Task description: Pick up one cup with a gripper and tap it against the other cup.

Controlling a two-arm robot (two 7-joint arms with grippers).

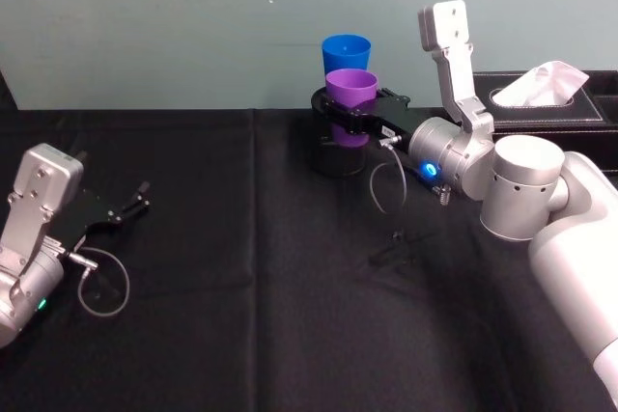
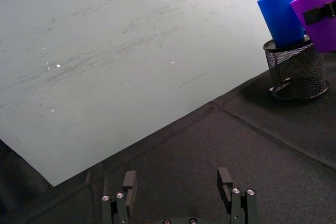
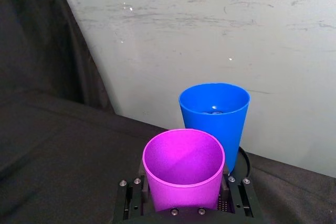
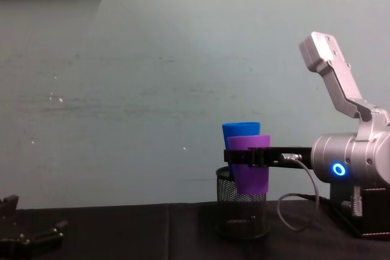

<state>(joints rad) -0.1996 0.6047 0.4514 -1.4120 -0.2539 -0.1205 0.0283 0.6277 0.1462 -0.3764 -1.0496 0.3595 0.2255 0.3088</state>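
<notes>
the right gripper (image 1: 340,110) is clasping the purple cup (image 1: 350,86) round its middle, holding it upright above the table (image 1: 241,315) at far centre, on the near side of the blue cup (image 1: 346,53). the cups are sitting just beside each other; i cannot tell if they are touching. the blue cup is standing in a black mesh pen holder (image 1: 333,156), perched high and probably loose, so a firm knock could be rocking it out or tipping the holder. the holder is also standing in the way: the purple cup's lower part may be meeting the mesh first. a tissue box (image 1: 546,103) is sitting far right. the left gripper (image 1: 126,207) is resting near left, fingers spread.
</notes>
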